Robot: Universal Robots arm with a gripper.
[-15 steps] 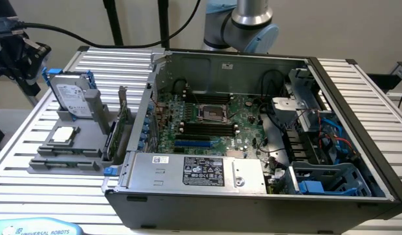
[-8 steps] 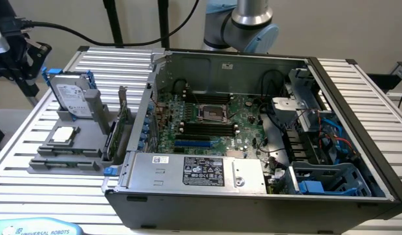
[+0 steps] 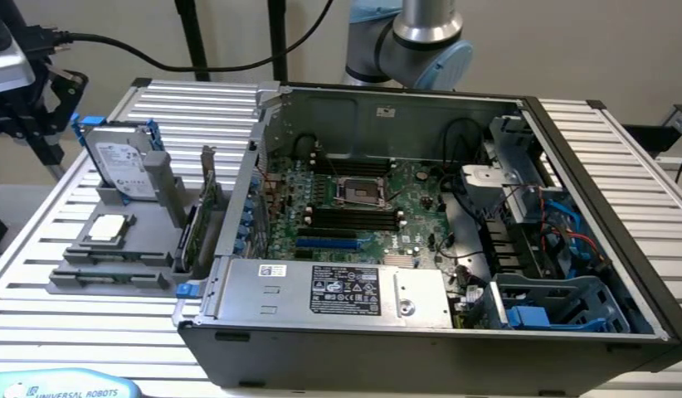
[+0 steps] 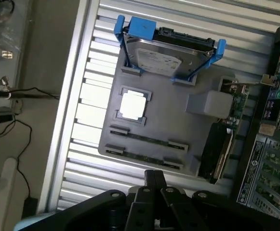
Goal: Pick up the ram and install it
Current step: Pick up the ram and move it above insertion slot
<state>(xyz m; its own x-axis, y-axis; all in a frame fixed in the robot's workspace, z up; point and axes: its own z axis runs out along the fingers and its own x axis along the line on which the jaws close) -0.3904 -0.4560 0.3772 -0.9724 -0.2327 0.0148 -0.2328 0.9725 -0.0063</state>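
Two thin green sticks sit clipped flat along the near edge of the grey tray (image 4: 173,122), which stands on the exterior view's left of the open computer case (image 3: 430,104). So that's where the ram (image 4: 148,140) is right now: parked in its holder, untouched. The same tray also carries a hard drive (image 4: 166,55) in a blue frame at the far end and a square silver chip (image 4: 132,105) in the middle, apart from the sticks.

The gripper (image 4: 153,174) hangs above the tray on the ram side, jaws pressed together with nothing between them. From what I can see it isn't touching anything, just looking down on the parts.

My read is we're at the very start, the approach before the pick. Nothing has gone into the motherboard, and the black memory slots (image 3: 347,217) beside the processor socket look bare.

For the pickup I'd say the jaws need to spread first, then line up across the thin edge of one stick. It lies low between its clips, so there isn't much to grab. Its twin is just beside it, so a sloppy descent could bump the wrong one. Seating it will want the stick square to the slot, or it'll jam.
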